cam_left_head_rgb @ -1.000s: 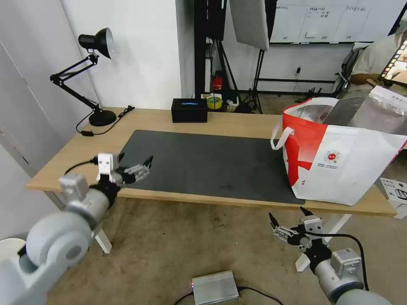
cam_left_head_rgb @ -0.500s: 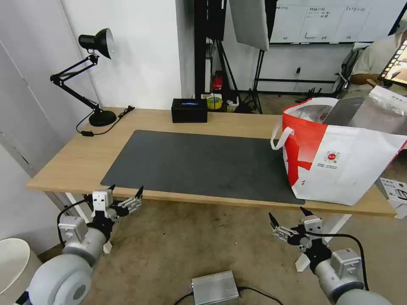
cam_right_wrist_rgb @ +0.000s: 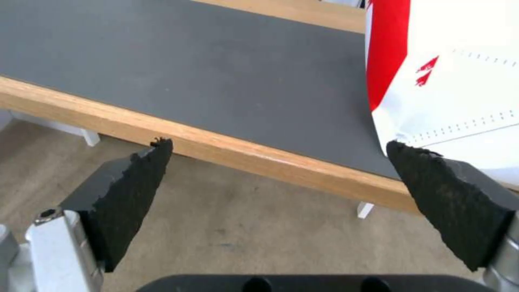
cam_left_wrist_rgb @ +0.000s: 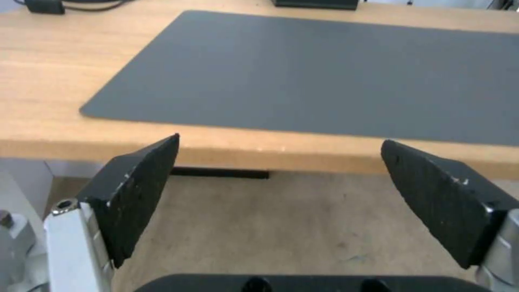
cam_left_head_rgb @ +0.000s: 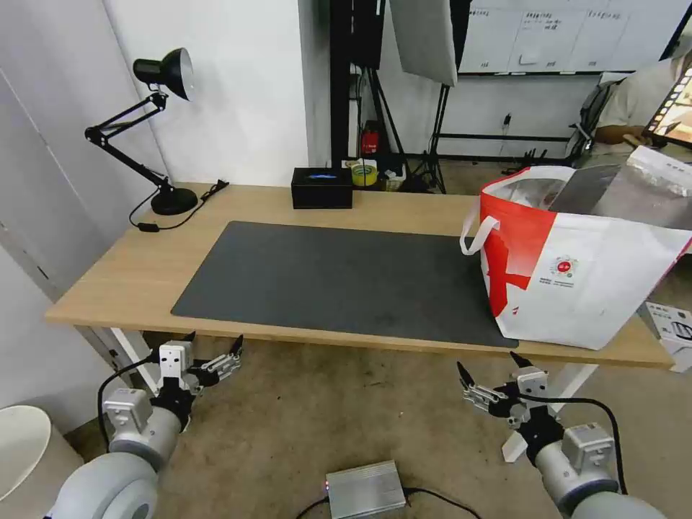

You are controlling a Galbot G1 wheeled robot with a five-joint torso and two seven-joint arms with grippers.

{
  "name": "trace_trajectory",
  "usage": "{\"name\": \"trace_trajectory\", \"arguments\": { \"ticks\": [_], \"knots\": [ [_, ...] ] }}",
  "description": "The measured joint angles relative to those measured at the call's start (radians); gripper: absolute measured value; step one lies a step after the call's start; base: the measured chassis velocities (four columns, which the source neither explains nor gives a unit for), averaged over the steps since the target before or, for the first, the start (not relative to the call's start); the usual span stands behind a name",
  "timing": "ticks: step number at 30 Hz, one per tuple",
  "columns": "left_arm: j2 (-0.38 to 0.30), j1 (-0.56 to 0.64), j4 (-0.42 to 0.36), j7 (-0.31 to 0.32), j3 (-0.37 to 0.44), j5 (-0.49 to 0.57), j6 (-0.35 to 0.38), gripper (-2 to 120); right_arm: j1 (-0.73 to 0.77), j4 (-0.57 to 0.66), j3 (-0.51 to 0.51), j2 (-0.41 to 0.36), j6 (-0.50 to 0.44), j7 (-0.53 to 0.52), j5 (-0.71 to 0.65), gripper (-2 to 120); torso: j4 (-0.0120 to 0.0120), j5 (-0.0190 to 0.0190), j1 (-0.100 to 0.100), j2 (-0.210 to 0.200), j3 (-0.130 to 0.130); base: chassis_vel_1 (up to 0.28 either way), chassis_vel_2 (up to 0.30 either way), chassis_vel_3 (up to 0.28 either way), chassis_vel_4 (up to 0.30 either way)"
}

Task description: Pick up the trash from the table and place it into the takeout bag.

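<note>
In front of the front edge of the table [cam_left_head_rgb: 130,277], we have both grippers just above table-top height: our left gripper [cam_left_head_rgb: 213,351] hangs just in front of the edge near the left white leg, its black pads spread wide apart with nothing between them, and our right gripper [cam_left_head_rgb: 487,375] hangs in front of the edge near the takeout bag [cam_left_head_rgb: 613,281], its pads just as far apart and bare. On the dark grey mat [cam_left_head_rgb: 346,277] we see no bowl, no plastic box, no tissue and no knotted bag, so where the trash lies we cannot tell; it may sit inside the tote, though the foil-lined mouth does not let us look down into it. We judge the picking and placing to be finished or nearly so, and the step in hand to be the left arm's return to rest, with the right already parked. Any next move would call first for a look at the desk and into the bag before either arm rises.

For room, the whole mat is open between the black rectangular box [cam_left_head_rgb: 322,188] at the back and the front edge. The desk lamp [cam_left_head_rgb: 155,130] guards the far left corner, and the tote stands at the right end, close to the front edge, so an upward swing of our right arm must clear both the wood lip and the bag's wall.
</note>
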State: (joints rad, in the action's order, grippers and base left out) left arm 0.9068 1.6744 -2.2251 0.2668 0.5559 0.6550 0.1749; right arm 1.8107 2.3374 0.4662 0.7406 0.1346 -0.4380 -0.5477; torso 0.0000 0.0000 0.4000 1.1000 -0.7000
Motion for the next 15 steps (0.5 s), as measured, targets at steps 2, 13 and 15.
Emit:
{"name": "trace_trajectory", "arguments": {
  "ticks": [2, 13, 15],
  "knots": [
    [0.003, 0.004, 0.0, 0.0, -0.001, -0.003, 0.0, 100, 0.0, 0.0, 0.0, 0.0, 0.0, 0.0, 0.0, 100, 0.0, 0.0, 0.0, 0.0, 0.0, 0.0, 0.0, 0.0, 0.0],
    [0.004, 0.004, 0.001, 0.0, -0.004, -0.004, -0.001, 100, 0.0, 0.0, 0.0, 0.0, 0.0, 0.0, 0.0, 100, 0.0, 0.0, 0.0, 0.0, 0.0, 0.0, 0.0, 0.0, 0.0],
    [0.004, 0.004, 0.001, 0.0, -0.004, -0.004, -0.001, 100, 0.0, 0.0, 0.0, 0.0, 0.0, 0.0, 0.0, 100, 0.0, 0.0, 0.0, 0.0, 0.0, 0.0, 0.0, 0.0, 0.0]
  ]
}}
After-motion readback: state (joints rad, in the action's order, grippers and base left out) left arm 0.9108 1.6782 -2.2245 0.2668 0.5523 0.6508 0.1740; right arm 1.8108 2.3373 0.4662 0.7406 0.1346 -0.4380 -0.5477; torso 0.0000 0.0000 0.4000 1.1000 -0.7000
